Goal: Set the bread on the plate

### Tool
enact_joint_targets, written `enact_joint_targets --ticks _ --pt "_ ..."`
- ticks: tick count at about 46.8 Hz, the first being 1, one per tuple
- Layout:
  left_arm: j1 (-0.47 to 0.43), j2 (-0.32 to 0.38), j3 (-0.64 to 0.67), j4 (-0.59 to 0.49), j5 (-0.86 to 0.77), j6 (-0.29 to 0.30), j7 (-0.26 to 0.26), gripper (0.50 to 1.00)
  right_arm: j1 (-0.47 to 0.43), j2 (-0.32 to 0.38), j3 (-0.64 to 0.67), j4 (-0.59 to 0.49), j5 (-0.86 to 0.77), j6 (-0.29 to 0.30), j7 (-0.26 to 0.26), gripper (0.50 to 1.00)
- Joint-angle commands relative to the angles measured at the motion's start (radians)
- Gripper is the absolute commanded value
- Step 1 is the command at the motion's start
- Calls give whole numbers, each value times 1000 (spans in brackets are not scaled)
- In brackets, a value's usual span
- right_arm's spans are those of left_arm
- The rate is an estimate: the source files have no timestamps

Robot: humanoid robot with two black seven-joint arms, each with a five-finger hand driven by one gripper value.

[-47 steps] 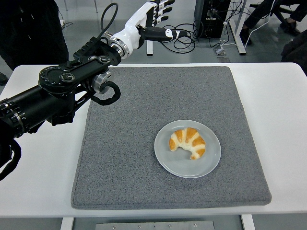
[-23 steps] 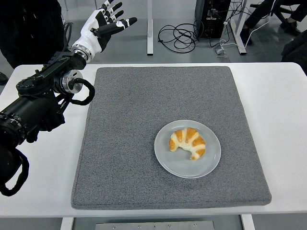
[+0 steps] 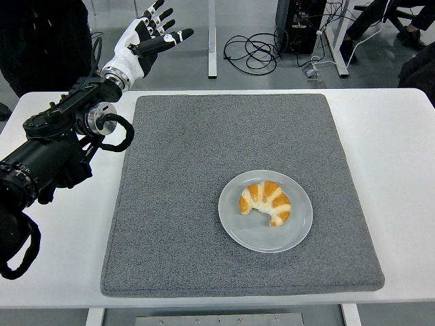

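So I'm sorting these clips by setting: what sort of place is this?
Probably a lab or workshop, not a kitchen. A croissant on a plate sits on a grey mat over a white table, with loose cables and a computer tower on the bare floor behind. The left robot hand hangs open.

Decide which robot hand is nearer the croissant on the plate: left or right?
Left, by default. The left robot hand is raised, fingers spread, beyond the table's far left corner, well away from the croissant on the plate. The right robot hand is out of view.
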Motion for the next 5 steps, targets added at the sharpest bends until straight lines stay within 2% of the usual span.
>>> enact_joint_targets --ticks 1,5 --pt "0 0 39 -7 -1 0 -6 975 0 0 0 0 0 0 0 1000" --pt "-8 0 48 -7 -14 2 -6 975 0 0 1 -2 0 -4 0 1000"
